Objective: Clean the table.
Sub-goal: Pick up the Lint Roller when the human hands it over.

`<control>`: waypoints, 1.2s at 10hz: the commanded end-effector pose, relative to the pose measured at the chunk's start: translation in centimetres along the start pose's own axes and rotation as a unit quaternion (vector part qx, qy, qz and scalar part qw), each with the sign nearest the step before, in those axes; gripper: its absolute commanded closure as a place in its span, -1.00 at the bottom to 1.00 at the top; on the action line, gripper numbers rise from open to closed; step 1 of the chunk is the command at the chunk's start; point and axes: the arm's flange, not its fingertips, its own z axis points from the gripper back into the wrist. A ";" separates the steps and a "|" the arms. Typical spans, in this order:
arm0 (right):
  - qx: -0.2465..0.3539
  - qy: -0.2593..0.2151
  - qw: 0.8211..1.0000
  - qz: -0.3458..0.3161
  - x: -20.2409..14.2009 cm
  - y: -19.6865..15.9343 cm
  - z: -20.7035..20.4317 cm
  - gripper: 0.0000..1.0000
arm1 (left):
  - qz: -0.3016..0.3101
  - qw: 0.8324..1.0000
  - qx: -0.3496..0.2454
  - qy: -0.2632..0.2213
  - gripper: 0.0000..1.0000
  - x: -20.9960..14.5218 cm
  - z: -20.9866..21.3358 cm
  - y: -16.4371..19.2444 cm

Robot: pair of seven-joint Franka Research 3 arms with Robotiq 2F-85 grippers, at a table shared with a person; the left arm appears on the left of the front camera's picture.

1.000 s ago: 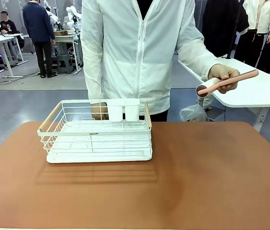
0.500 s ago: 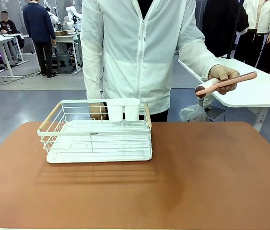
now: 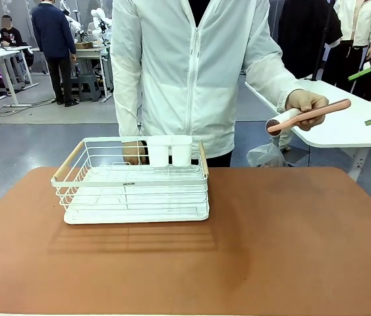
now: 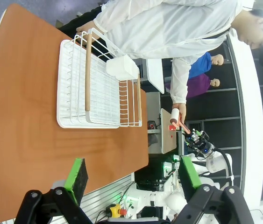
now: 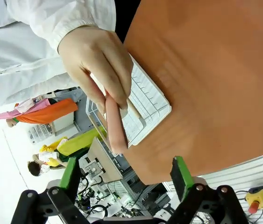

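My right gripper (image 5: 125, 176) hangs wide open and empty, just short of the pink-handled roller (image 5: 115, 126) that a person's hand (image 5: 94, 60) holds out. The wide reddish-brown matte counter (image 5: 215, 70) lies beyond it. My left gripper (image 4: 133, 173) is also spread open and empty by the counter's edge, with the white wire rack (image 4: 94, 84) farther across.

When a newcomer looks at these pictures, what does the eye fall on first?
First the person's hand, far right beyond the table, holding out a pink-handled roller toward the open right gripper. Then the white wire rack, standing on the table's left half.
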 end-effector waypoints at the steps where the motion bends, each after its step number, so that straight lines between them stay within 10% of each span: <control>1: 0.020 -0.003 0.999 0.026 -0.3 -0.4 -1.9 -1.00 | -0.003 1.000 -0.005 -0.003 -1.00 0.0 0.2 0.0; 12: 0.035 -0.044 0.996 0.072 1.5 0.4 -6.4 -1.00 | -0.003 1.000 -0.005 -0.003 -1.00 0.0 0.2 0.0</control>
